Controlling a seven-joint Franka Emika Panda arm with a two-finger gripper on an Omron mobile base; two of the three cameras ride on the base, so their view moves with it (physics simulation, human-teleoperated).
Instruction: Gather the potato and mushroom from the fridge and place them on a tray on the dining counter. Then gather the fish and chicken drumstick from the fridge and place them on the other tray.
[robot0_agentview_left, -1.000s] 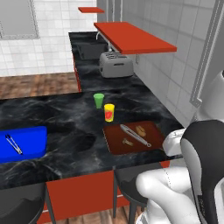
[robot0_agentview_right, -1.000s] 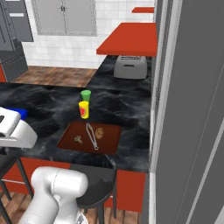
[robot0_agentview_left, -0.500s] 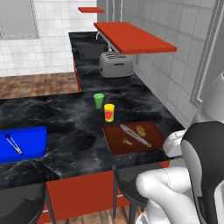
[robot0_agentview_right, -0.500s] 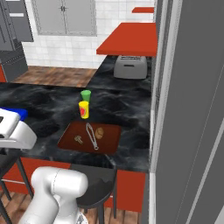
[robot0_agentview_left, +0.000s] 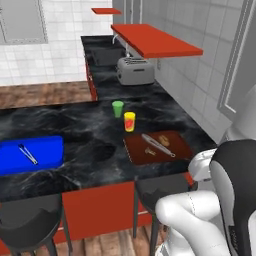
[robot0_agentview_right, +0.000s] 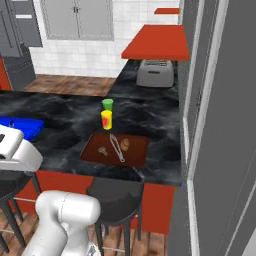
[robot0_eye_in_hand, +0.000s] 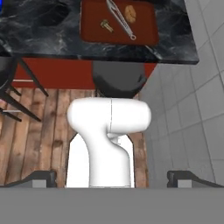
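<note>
A brown potato and a small mushroom lie on a dark red-brown tray on the dining counter, with metal tongs between them. A blue tray sits to the left and holds a second pair of tongs. My gripper is open and holds nothing, its fingertips far apart, pointing down at the floor in front of the counter. The grey fridge rises on the far left. Fish and chicken drumstick are out of view.
A green cup and a yellow cup stand behind the red-brown tray. Dark stools sit against the counter's red base. Further back are a toaster, a sink and a red shelf.
</note>
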